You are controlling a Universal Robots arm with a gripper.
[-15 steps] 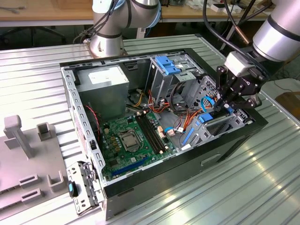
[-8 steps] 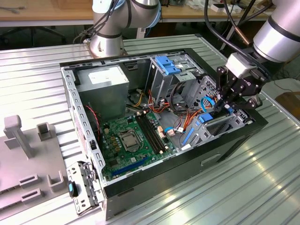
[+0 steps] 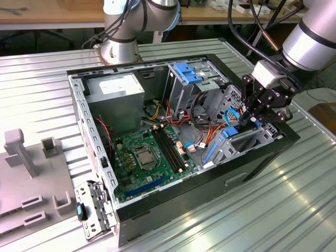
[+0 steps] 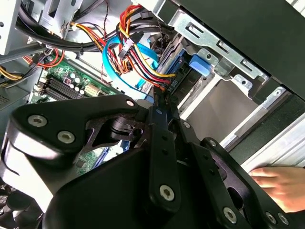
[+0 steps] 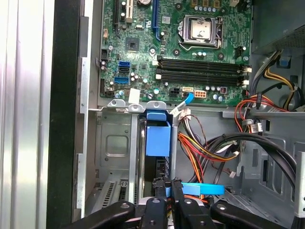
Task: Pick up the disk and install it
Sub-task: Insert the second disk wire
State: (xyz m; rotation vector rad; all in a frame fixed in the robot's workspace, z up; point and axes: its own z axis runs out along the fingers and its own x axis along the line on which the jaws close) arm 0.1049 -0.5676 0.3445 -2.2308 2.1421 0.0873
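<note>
The disk (image 5: 157, 139), dark grey with a bright blue carrier frame and end tab, stands on edge in the computer case's (image 3: 252, 167) drive bay, directly ahead of the claw (image 5: 167, 187). The claw's fingers are closed together, angled down into the bay.

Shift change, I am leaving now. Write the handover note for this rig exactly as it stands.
Gripper: down inside the open black computer case, at the grey metal drive cage on the exterior view's right, close to the disk.
Disk: the flat dark-grey hard drive in its bright blue plastic carrier stands in the cage slot, blue tab towards the green motherboard.
Done: disk picked up and entered into the slot.
Left: cannot tell whether it is fully seated.
Note: a person's hand is beside the case's outer wall.
</note>
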